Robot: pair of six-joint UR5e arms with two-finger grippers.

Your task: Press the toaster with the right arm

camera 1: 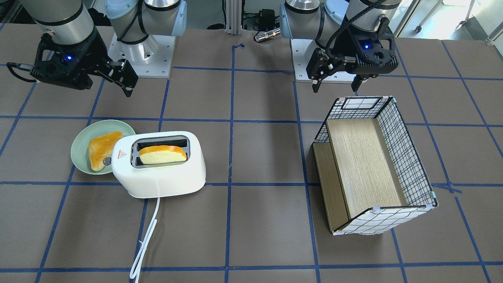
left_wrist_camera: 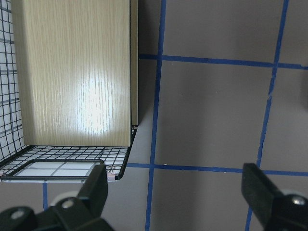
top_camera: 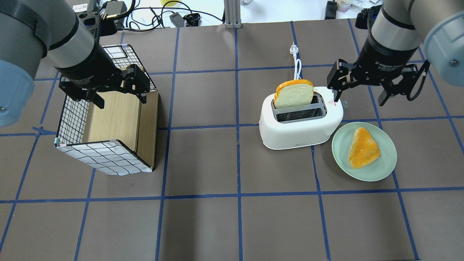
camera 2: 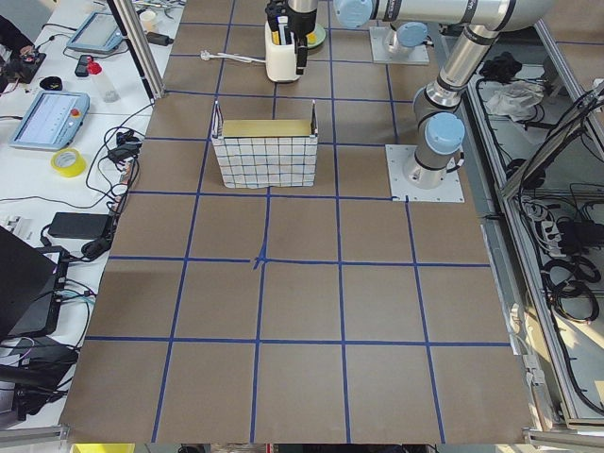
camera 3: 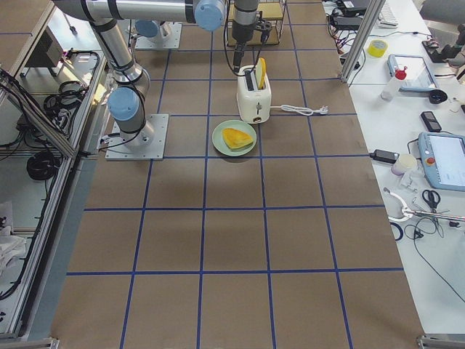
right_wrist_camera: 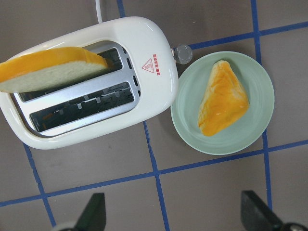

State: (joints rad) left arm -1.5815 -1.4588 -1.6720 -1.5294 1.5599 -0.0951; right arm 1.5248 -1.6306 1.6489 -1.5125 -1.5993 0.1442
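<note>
The right arm (top_camera: 395, 32) comes in over the table (top_camera: 217, 224) with its wrist turned downward, so the right gripper (top_camera: 359, 100) points at the surface. Its two black fingers (top_camera: 336, 87) are spread wide apart and hold nothing. The gripper hangs raised in the air, clear of everything beneath it.

The toaster (top_camera: 301, 127) stands upright on the table below the gripper and off to one side. In the overhead view, one finger appears just past the toaster's end with the red triangle sticker (right_wrist_camera: 149, 66), without touching it. In the right wrist view the toaster lies ahead of the fingertips, with bare table between them. A slice of bread (top_camera: 293, 95) stands high out of one of the toaster's slots, while the other slot is empty. The small grey knob (right_wrist_camera: 183, 53) sticks out from the sticker end of the toaster. Just beside that end sits a pale green plate (top_camera: 384, 165) carrying a piece of toast (top_camera: 363, 148). The toaster's white cord (camera 1: 147, 236) trails away from its long side.

Well apart from the toaster, the left gripper (top_camera: 121, 101) hovers over a grid-patterned basket (top_camera: 105, 159), its fingers likewise spread and empty.
</note>
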